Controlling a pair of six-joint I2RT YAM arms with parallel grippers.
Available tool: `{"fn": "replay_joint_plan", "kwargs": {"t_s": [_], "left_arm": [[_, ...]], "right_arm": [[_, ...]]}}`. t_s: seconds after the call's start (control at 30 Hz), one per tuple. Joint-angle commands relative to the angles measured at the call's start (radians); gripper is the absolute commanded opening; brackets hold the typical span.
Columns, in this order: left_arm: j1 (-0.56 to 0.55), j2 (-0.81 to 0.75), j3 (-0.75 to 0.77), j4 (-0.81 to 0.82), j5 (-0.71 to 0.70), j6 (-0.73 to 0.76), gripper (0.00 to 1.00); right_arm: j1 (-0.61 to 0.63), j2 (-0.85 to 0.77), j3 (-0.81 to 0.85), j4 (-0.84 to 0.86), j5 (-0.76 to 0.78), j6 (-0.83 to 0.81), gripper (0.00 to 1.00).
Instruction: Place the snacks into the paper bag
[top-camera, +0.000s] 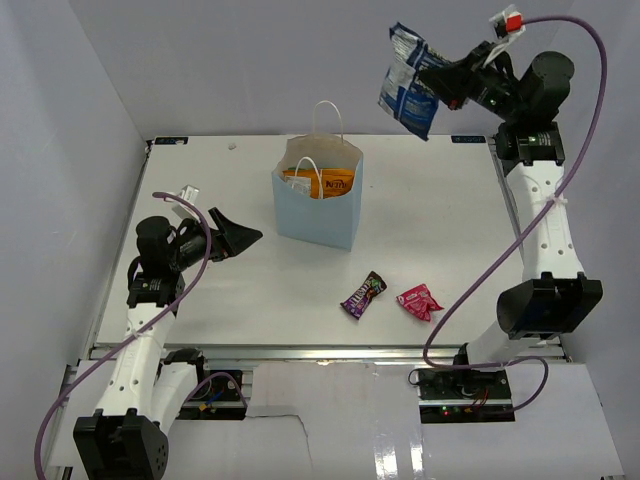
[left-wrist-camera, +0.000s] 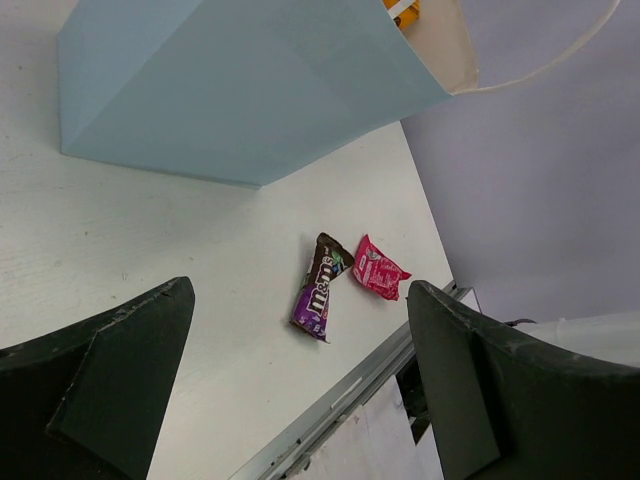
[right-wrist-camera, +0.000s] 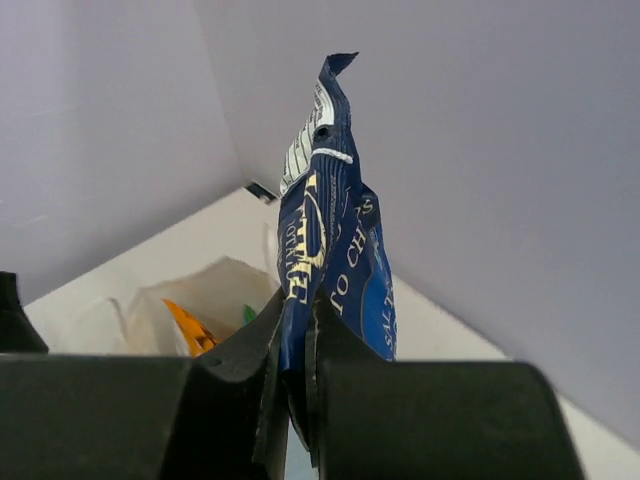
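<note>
Your left gripper (top-camera: 240, 240) stands wide open and empty, near the left side of the paper bag (top-camera: 315, 215) but not touching it, so nothing braces the bag. The paper bag stands upright mid-table (top-camera: 220, 300), mouth up, with the orange chips (top-camera: 325, 183) already inside and filling much of the opening. One white handle (top-camera: 328, 125) loops above the mouth. The purple packet (top-camera: 362, 295) and pink packet (top-camera: 419, 301) lie flat in front of the bag, close together and clear of it, not yet packed. Your right gripper (top-camera: 436, 80) is clamped shut on the blue chips (top-camera: 408, 85), pinching them by one edge only. They hang high in the air, well right of and behind the bag. Likely failure one: an edge pinch on slick foil may slip or let the pack swing as you carry it over. Failure two: the pack looks wide against what is left of the mouth, so a corner could catch the rim or snag the handle. Failure three: any such push could tip or slide the light, unbraced bag. A release off-centre would probably drop the chips onto the table beside it.
</note>
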Motion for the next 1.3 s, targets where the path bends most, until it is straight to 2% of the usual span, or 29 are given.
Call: {"fn": "replay_joint_plan", "kwargs": {"t_s": [0.0, 0.13, 0.3, 0.47, 0.63, 0.9, 1.13, 1.27], "left_arm": [[0.000, -0.030, 0.000, 0.023, 0.031, 0.021, 0.98], [0.000, -0.058, 0.009, -0.015, 0.023, 0.041, 0.98], [0.000, -0.093, 0.031, -0.077, 0.013, 0.062, 0.98], [0.000, -0.136, 0.020, -0.094, 0.006, 0.050, 0.98], [0.000, -0.177, 0.016, -0.132, 0.000, 0.050, 0.98], [0.000, -0.236, 0.006, -0.183, -0.023, 0.052, 0.98], [0.000, -0.220, 0.023, -0.183, -0.014, 0.056, 0.98], [0.000, -0.217, 0.026, -0.184, -0.012, 0.059, 0.98]], "right_arm": [[0.127, -0.009, 0.136, -0.026, 0.035, -0.050, 0.08], [0.250, 0.011, 0.194, -0.047, 0.075, -0.110, 0.08], [0.394, 0.031, 0.175, -0.087, 0.123, -0.188, 0.08], [0.462, 0.095, 0.188, -0.107, 0.163, -0.285, 0.08], [0.471, 0.183, 0.245, -0.130, 0.186, -0.360, 0.08], [0.471, 0.208, 0.199, -0.154, 0.195, -0.496, 0.08], [0.471, 0.244, 0.199, -0.075, 0.083, -0.657, 0.08], [0.471, 0.267, 0.201, -0.108, 0.048, -0.736, 0.08]]}}
